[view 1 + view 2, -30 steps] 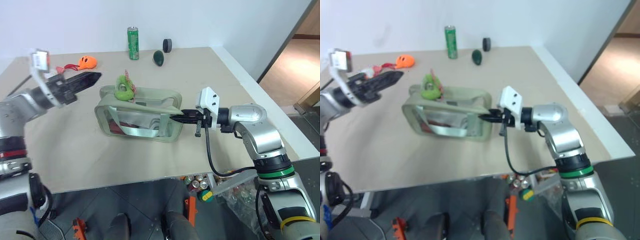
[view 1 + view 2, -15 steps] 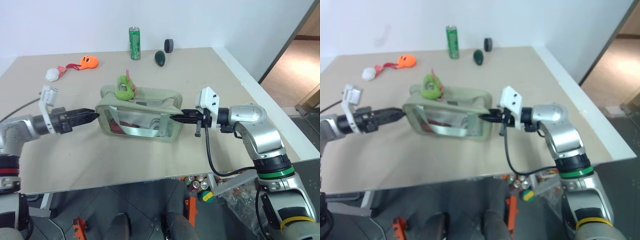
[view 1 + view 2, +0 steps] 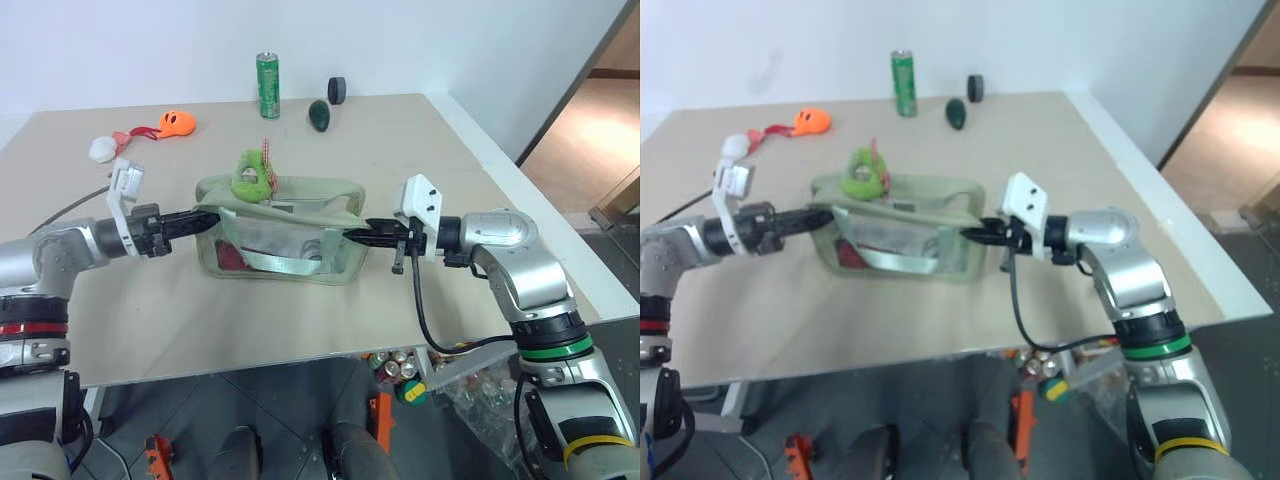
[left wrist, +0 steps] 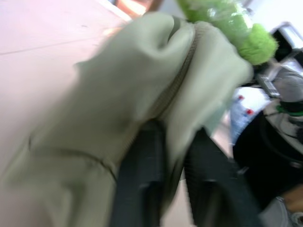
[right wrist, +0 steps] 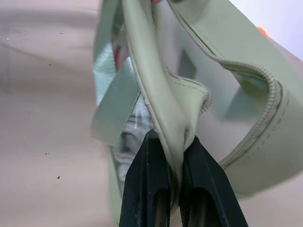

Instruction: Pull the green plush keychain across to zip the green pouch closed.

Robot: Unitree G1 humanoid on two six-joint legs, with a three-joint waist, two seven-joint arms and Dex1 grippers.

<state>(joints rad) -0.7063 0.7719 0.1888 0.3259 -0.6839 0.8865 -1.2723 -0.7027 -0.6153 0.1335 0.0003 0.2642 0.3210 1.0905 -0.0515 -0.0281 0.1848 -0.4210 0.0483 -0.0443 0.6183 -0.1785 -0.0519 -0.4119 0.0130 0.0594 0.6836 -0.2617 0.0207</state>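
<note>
L eye view: both claws, left (image 3: 205, 219) & right (image 3: 352, 236), clamped on green pouch (image 3: 285, 245) ends.

Left gripper (image 3: 205, 220), at frame centre-left, is clamped on the pouch (image 3: 300, 195) end. Right gripper (image 3: 352, 236), at centre, pinches the opposite end.

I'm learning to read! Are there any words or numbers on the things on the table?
None can be read.
The green drink can has markings, too small and blurred to read.
The green pouch, the green plush keychain and the orange plush toy carry no visible writing.
</note>
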